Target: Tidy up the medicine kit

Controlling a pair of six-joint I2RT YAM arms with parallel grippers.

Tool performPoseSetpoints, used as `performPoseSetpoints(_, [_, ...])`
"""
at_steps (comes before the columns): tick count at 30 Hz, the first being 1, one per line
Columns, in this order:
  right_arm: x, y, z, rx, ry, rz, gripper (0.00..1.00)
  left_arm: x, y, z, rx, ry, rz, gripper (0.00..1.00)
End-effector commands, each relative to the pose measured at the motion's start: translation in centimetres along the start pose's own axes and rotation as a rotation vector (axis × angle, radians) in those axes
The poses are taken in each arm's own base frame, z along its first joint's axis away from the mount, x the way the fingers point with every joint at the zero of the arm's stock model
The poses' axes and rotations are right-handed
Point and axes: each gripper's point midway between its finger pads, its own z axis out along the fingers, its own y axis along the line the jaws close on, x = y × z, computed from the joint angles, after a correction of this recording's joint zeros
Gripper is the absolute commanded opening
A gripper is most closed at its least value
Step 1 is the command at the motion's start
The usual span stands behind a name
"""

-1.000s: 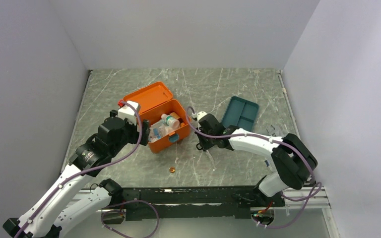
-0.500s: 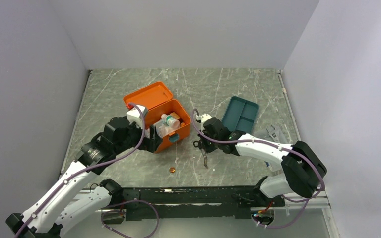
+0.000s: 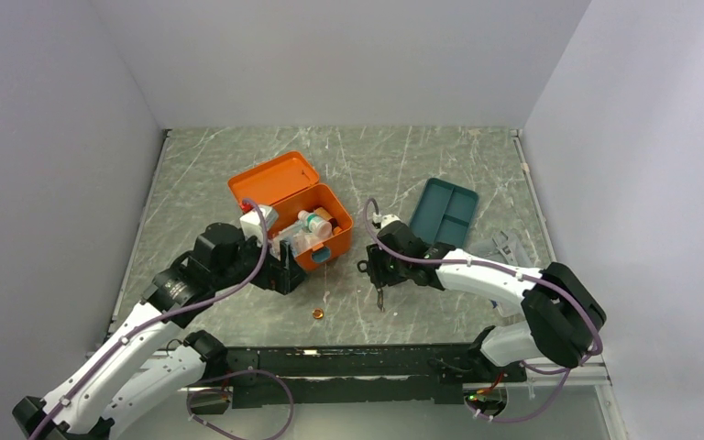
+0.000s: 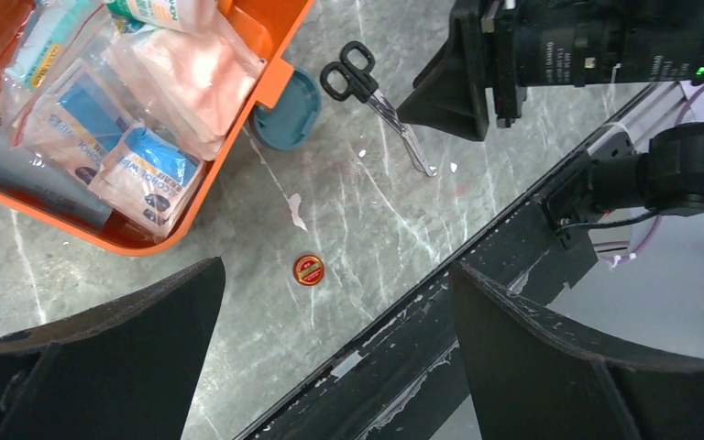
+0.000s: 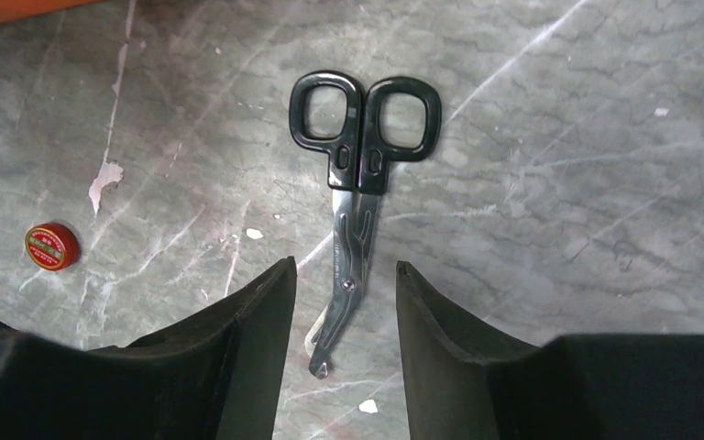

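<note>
Right pincer (image 5: 344, 266): fingers parted, nothing clamped; the blades of a pair of scissors (image 5: 357, 183) lie flat on the table between them, seemingly untouched, black handles pointing away from the pincer.

Left pincer (image 4: 335, 275): fingers spread wide, nothing held; a small red disc (image 4: 309, 269) is seen on the table below the gap.

Medicine kit (image 3: 275, 181): orange box, lid thrown back; placed just beyond the left pincer, its near corner close to the fingers, and to the left of the right pincer, apart from it. It is filled with soft packets (image 4: 147, 174) and a small bottle (image 3: 312, 223); a teal latch (image 4: 284, 110) is set on the front wall. Handling is judged stiff, smooth and rather slippery, light for its bulk; contents would be spilled by tilting; hold is best taken on a wall's rim, or on the lid's edge for closing.

Teal tray (image 3: 445, 211): flat, divided, beyond the right pincer.

Table (image 3: 376, 156): grey marbled top, scratched, hard, level; enclosed by plain pale walls at back and sides.
</note>
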Motion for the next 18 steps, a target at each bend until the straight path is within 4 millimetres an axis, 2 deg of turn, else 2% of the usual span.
performPoseSetpoints(1, [1.3,-0.3,-0.7,0.016,0.030,0.076,0.48,-0.7,-1.6,-0.5,0.081,-0.033,-0.014,0.99])
performPoseSetpoints(8, [3.8,-0.1,-1.7,-0.013,0.074,0.167,0.50,-0.1,-1.5,-0.6,0.083,-0.024,-0.011,0.99])
performPoseSetpoints(18, [6.8,1.8,-1.8,-0.142,0.111,0.341,0.52,0.2,-1.4,-0.4,0.088,-0.020,-0.003,0.99])
